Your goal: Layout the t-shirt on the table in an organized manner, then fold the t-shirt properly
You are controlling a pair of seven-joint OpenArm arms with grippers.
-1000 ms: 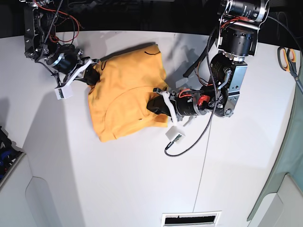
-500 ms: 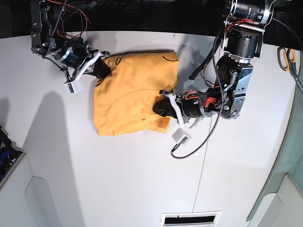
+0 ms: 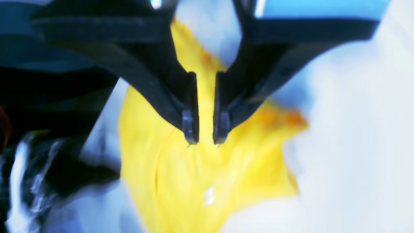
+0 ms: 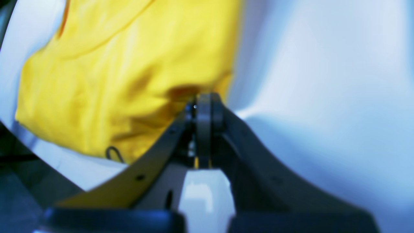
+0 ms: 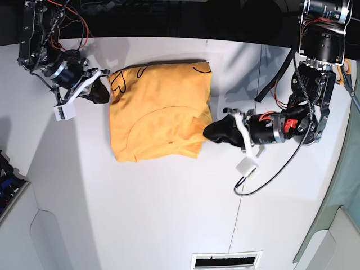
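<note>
Across the white table [image 5: 169, 214] the orange-yellow t-shirt [image 5: 160, 115] lies folded. The left gripper [image 3: 206, 140], narrowly parted, is empty above one edge; the right gripper [image 4: 203, 108] is shut and empty beside another. Grip and pull outward evenly, keeping fabric low.

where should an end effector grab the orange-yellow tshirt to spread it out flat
Grip the orange-yellow cotton t-shirt at its free corners, low and from the sides. It lies folded on the white table, with the near-left corner loose and reachable from the table edge. The left end effector is empty above the right edge; the right end effector is at the far-left corner.
</note>
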